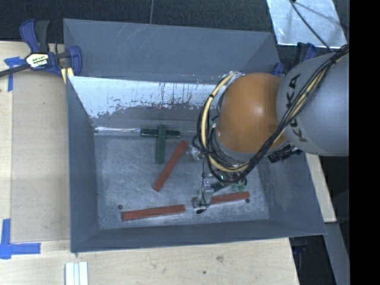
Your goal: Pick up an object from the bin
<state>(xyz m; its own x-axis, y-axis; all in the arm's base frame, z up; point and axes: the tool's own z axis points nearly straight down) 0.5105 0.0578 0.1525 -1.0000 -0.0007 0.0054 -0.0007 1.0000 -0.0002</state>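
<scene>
My gripper (202, 204) reaches down near the bin's front right, its tip at the left end of a short red-brown stick (231, 199) that lies flat there. Whether the tip touches the stick I cannot tell. A longer red-brown stick (153, 213) lies along the front of the floor, just left of the gripper. Another red-brown stick (170, 165) lies slanted in the middle of the bin. Behind it sits a dark green T-shaped piece (161, 142).
A thin clear rod with a dark tip (119, 132) lies along the back of the floor. The arm with its orange dome and cables covers the bin's right part. The left half of the floor is partly bare.
</scene>
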